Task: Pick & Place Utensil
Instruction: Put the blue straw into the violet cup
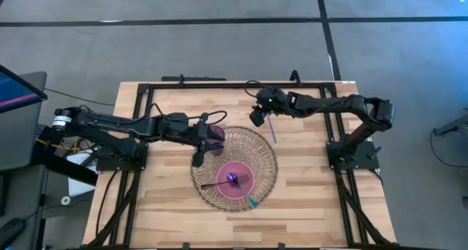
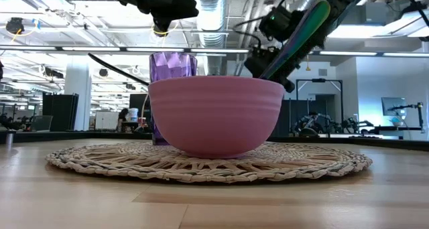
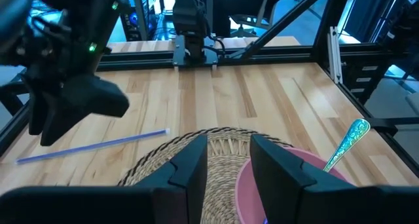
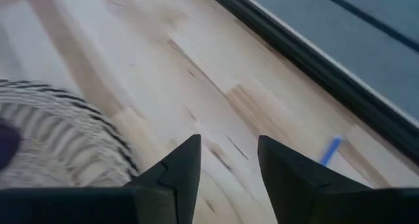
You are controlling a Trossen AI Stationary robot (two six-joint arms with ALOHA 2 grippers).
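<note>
A pink bowl [image 1: 235,178] sits on a round woven mat [image 1: 263,151], with a purple cup [image 1: 215,136] on the mat's far left part. Inside the bowl lie a dark utensil [image 1: 219,183] and a teal-handled utensil [image 1: 251,201] whose handle [image 2: 301,35] leans out over the rim. A thin blue utensil [image 1: 272,127] lies flat on the table by the mat's far right edge. My left gripper [image 1: 197,161] hovers open and empty over the mat's left part, beside the cup. My right gripper [image 1: 257,118] is open and empty above the table, just left of the blue utensil [image 4: 330,150].
A black frame [image 1: 219,84] runs along the table's far edge and down both sides. Bare wood shows on the near side of the mat [image 1: 183,221] and to its right [image 1: 307,177]. The right arm's base [image 1: 351,153] stands at the right edge.
</note>
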